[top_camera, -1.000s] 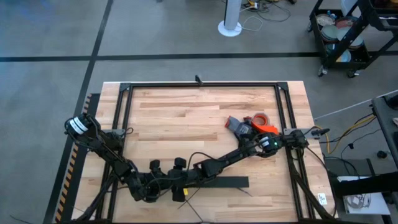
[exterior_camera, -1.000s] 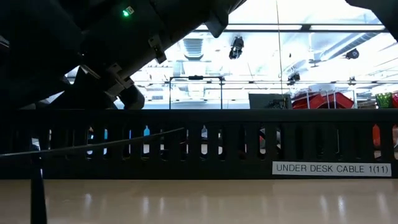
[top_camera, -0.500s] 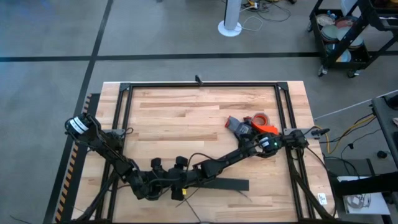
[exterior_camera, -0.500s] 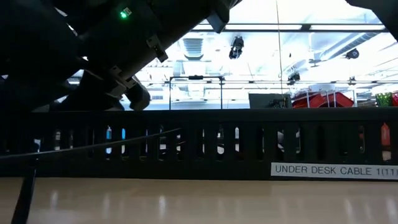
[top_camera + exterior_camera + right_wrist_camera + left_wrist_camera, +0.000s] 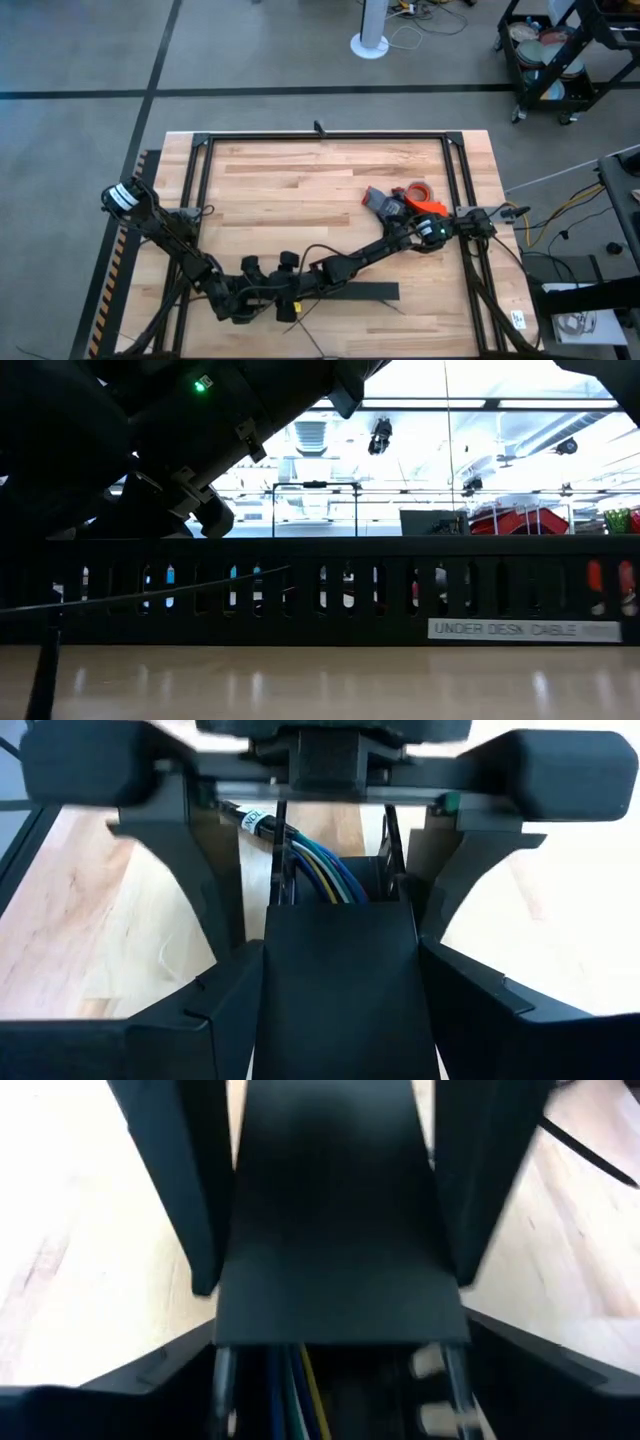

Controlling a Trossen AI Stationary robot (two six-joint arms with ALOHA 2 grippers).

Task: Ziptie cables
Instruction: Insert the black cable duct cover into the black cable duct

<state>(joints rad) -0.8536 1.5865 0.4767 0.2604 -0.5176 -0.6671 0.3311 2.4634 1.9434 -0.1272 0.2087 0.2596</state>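
High view: my left gripper [image 5: 238,303] and right gripper [image 5: 288,296] meet at the table's [image 5: 300,180] front edge, at the left end of the black duct [image 5: 360,293]. How far the fingers are open cannot be read from above.

Left wrist view: my left fingers [image 5: 175,1180] clasp the duct's two sides. One ziptie [image 5: 590,1152] lies on the wood beside it.

Right wrist view: my right fingers [image 5: 205,1010] likewise grip the duct, facing the left gripper.

Low view: only here the duct's white label [image 5: 525,629] shows.

I can make out the cables in both wrist views.
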